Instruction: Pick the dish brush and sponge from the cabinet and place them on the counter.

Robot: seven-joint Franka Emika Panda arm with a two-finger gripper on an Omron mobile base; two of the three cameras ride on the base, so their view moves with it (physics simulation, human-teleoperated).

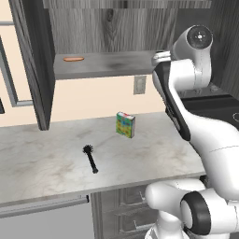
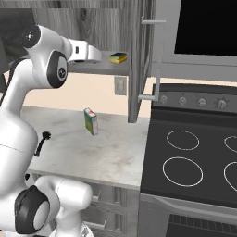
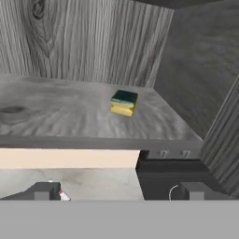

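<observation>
Working left to right: the orange oval thing (image 1: pixel 73 59) lies at the far left of the cabinet (image 1: pixel 107 28) shelf; leave it alone, it isn't yours to move. Below, the dish brush (image 1: pixel 90 158) lies flat on the counter (image 1: pixel 42 163), so judge that half done. Right of it stands the multicoloured box (image 1: pixel 125 124), upright and well apart from the brush. Further right, the sponge (image 3: pixel 123 102) sits on the shelf near the back right corner, green face up, yellow layer beneath, just clear of the side wall. The gripper (image 3: pixel 119 191) hangs in front of the shelf edge with jaws spread wide and nothing between them, short of the sponge. Expect the sponge to be light, soft and compressible: it should not slip, but it will squash, so close gently. Take it across its short sides, at mid-height. Watch the cabinet wall on the right as you reach in.
</observation>
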